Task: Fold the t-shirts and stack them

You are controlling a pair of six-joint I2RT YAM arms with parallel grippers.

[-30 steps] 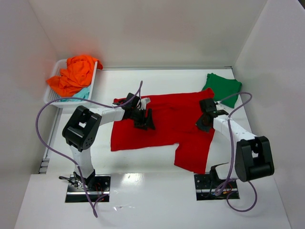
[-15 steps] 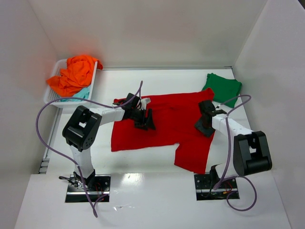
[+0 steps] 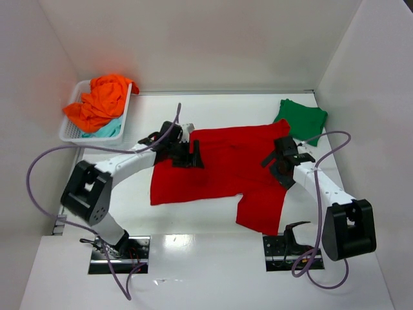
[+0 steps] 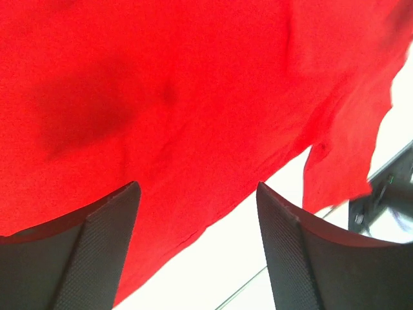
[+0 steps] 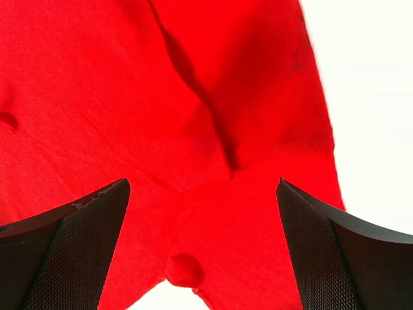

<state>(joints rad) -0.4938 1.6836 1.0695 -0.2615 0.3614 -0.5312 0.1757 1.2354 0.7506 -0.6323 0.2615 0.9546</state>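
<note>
Two grippers are held low over the red t-shirt (image 3: 219, 169), which is spread nearly flat in the middle of the table (image 3: 161, 110), one sleeve trailing toward the near edge.

Over the last second the left arm has been drawn back. Its elbow has been dropped back toward the near left, and the left gripper (image 3: 192, 156) has been carried slightly farther and to the left, over the shirt's far-left part. The right gripper (image 3: 280, 164) has been turned and shifted a little above the shirt's right side, near the sleeve seam. The shirt's outline is seen to be almost unchanged, so no fold has been made yet.

In both wrist views the jaws are spread wide. The left fingers (image 4: 97, 248) and the right fingers (image 5: 64, 255) are parted over bare red cloth, and nothing is gripped between them.

A dark green t-shirt (image 3: 302, 120) is laid folded at the far right. An orange t-shirt (image 3: 100, 100) and a pale teal one (image 3: 111, 127) are heaped in the white basket (image 3: 66, 134) at the far left.

It is judged that the arms are being repositioned for a grasp on the far edge. Most of the task is left to do, with one shirt folded, one laid out and two waiting.
</note>
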